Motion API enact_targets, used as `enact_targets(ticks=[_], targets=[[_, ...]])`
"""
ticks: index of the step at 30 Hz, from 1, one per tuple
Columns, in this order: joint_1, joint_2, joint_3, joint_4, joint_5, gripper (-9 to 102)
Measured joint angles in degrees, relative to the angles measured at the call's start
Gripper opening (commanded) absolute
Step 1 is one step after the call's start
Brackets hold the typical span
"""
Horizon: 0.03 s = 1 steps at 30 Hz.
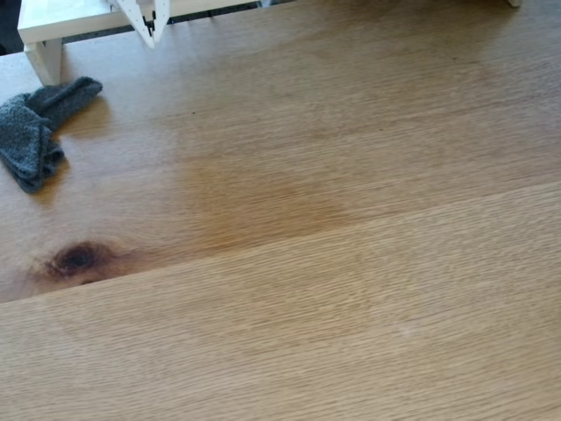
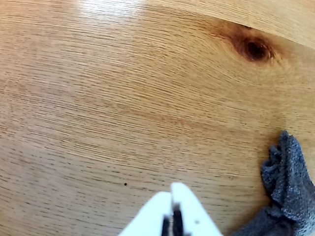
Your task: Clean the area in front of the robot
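A crumpled dark grey cloth (image 1: 35, 132) lies on the wooden table (image 1: 333, 263) at the far left of the fixed view. The robot's pointed white gripper (image 1: 155, 37) pokes down from the top edge, right of the cloth and apart from it. In the wrist view the gripper (image 2: 172, 191) enters from the bottom edge with its two white fingers pressed together and nothing between them. There the cloth (image 2: 290, 191) sits at the lower right, a short way from the fingertips. The rest of the arm is out of view.
A white raised shelf (image 1: 53, 22) stands at the top left on a white leg (image 1: 44, 63), just behind the cloth. A dark knot (image 1: 79, 259) marks the wood at the left, also seen as a knot (image 2: 253, 49) at the wrist view's upper right.
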Motion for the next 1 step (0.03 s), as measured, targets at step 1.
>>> enact_targets(ticks=[1], targets=[[0.18, 0.0, 0.0, 0.0, -0.09, 0]])
